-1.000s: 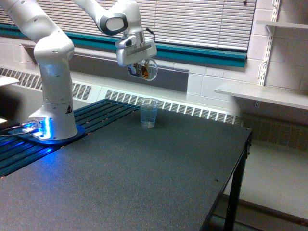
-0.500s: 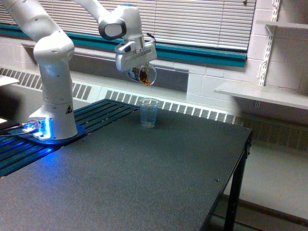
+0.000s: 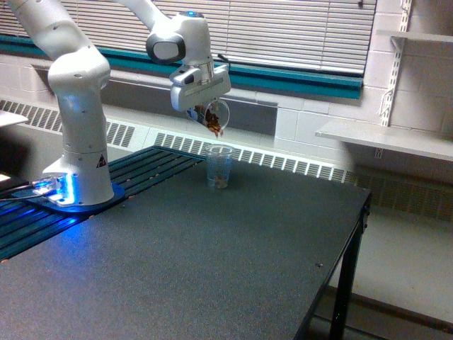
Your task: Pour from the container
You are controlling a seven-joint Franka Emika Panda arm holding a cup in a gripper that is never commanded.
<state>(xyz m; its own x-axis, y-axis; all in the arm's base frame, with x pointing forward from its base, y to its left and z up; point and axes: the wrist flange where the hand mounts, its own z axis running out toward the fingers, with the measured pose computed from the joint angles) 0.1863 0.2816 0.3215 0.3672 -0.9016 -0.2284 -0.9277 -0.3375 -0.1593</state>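
My gripper (image 3: 205,106) is shut on the container (image 3: 214,117), a small clear cup with brown granular bits inside. The container is tipped steeply, its mouth facing down and toward the exterior view's right. Brown bits crowd its lower lip. Directly below stands a taller ribbed clear plastic cup (image 3: 219,166), upright on the black table (image 3: 212,262), with some brown bits at its bottom. A gap separates the container's lip from the cup's rim.
The arm's white base (image 3: 78,170) stands on the exterior view's left beside a slatted dark rack (image 3: 141,166). The table's right edge (image 3: 340,248) drops to the floor. A grey shelf (image 3: 382,138) sticks out from the wall on the right.
The container has tilted further and sunk a little toward the ribbed cup. Brown bits have slid to its lip, and some now lie in the cup below.
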